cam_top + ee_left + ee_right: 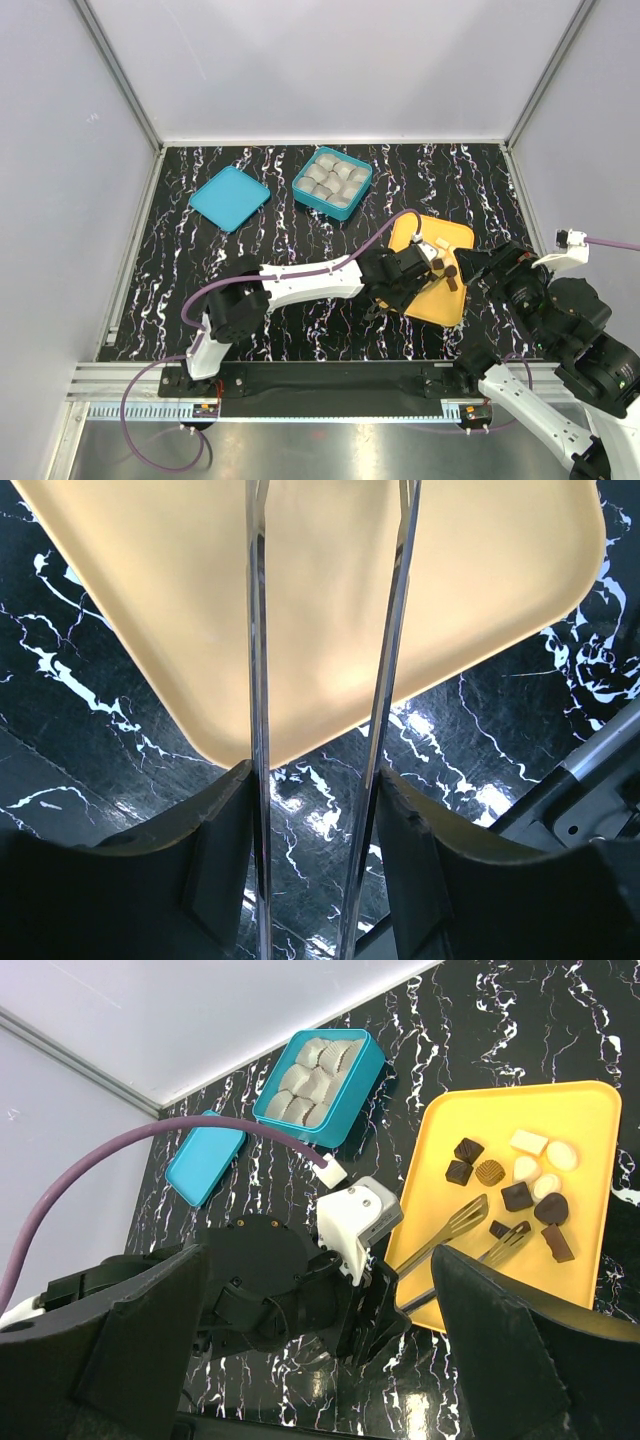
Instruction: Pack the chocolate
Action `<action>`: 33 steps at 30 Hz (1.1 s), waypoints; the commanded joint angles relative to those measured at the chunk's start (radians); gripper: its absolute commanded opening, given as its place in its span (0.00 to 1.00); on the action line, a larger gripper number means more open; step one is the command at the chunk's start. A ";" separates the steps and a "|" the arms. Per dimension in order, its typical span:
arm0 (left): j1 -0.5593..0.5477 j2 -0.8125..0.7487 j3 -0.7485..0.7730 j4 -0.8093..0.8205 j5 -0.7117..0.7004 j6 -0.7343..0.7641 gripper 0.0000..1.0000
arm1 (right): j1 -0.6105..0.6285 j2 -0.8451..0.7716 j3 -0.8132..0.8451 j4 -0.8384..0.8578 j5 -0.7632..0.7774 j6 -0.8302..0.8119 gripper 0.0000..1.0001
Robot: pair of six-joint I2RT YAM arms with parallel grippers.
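Several chocolate pieces [516, 1196], mostly dark and a few pale [529, 1142], lie on the yellow tray [450, 1120], which also shows in the top view [435, 300]. My left gripper [410, 275] is shut on metal tongs [450, 1230]; their two arms [258, 680] run out over the tray [320, 580]. The tong tips lie either side of a small dark piece [498, 1228]; I cannot tell if they touch it. My right gripper [320, 1250] is open and empty, raised by the tray's right edge.
A teal box [332, 183] lined with grey paper cups stands at the back centre. Its teal lid [228, 197] lies to its left. The black marbled table has walls on three sides and a metal rail at the near edge.
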 commanded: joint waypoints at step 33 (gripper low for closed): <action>0.136 -0.220 0.212 -0.278 -0.103 0.012 0.39 | 0.006 -0.004 -0.002 0.006 0.000 0.010 1.00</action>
